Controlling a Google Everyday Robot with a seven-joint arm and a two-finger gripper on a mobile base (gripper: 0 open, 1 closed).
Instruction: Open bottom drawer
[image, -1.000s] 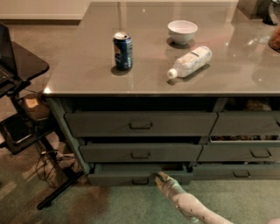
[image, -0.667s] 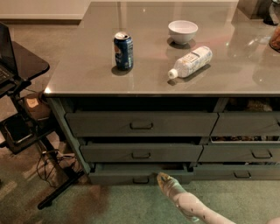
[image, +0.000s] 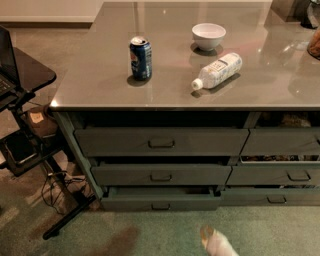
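Bottom drawer: the bottom drawer (image: 160, 199) is the lowest wide front under the table (image: 175, 87), at 6 o'clock from the middle drawer (image: 161, 175).
Drawer state: its front stands a little forward of the front above, with a strip of its inside showing along the top edge. It seems only partly open, though the shadow there makes this hard to judge.
Pull: the small pull (image: 160, 206) sits in the middle of the front, low down.
Gripper: the gripper (image: 212, 240) hangs low over the floor (image: 280, 230), at 5 o'clock from the pull and well apart from it, touching nothing.
Gripper state: I cannot tell whether it is apart or together.
Doing it well: to open the drawer further, come back in level with the pull, catch it squarely at its centre, then draw straight out towards 6 o'clock so the drawer does not skew on its runners.
Watch: keep below the middle drawer's pull, which lies directly at 12 o'clock.
Tabletop: the can (image: 140, 58), bowl (image: 208, 36) and lying bottle (image: 218, 70) need no handling.
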